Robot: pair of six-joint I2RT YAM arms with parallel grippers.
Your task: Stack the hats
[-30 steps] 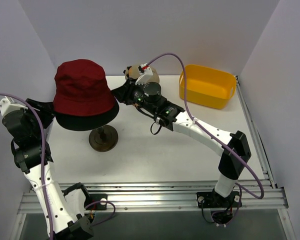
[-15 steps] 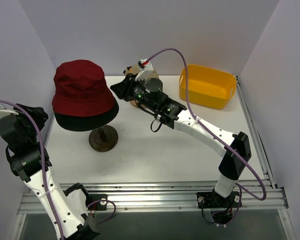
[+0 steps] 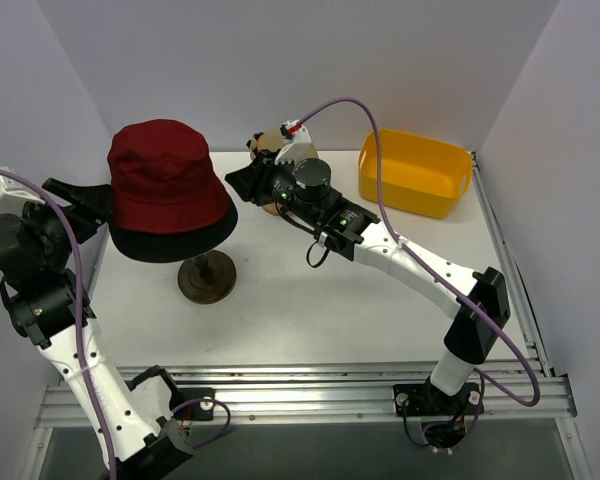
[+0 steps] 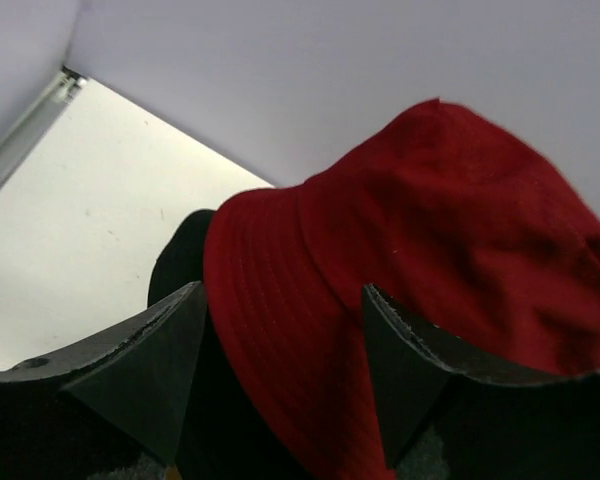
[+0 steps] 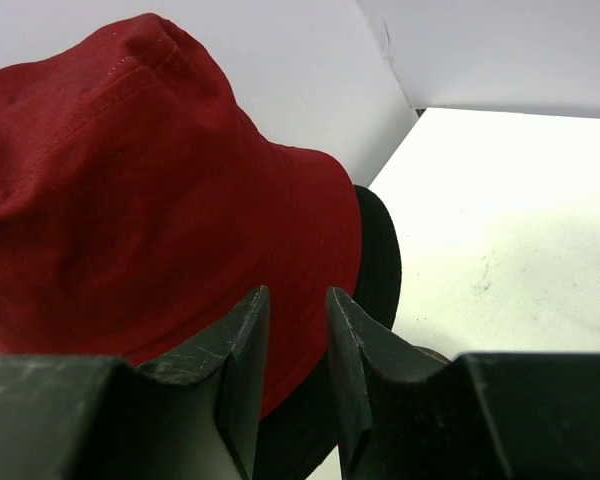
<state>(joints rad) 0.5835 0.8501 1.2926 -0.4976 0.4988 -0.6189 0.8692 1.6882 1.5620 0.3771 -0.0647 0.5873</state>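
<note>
Red hat (image 3: 165, 180) shows everywhere, yellow bin (image 3: 416, 172) only overhead.

Yellow bin (image 3: 414, 172) — far right on white table (image 3: 310, 310), wooden stand base (image 3: 206, 277) left of centre

Top camera looks down — close wrist cameras share the red hat (image 3: 165, 180).

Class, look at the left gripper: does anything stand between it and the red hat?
Nothing visible does. The left gripper is open and faces the brim of the red hat directly, with no object between them.
</note>
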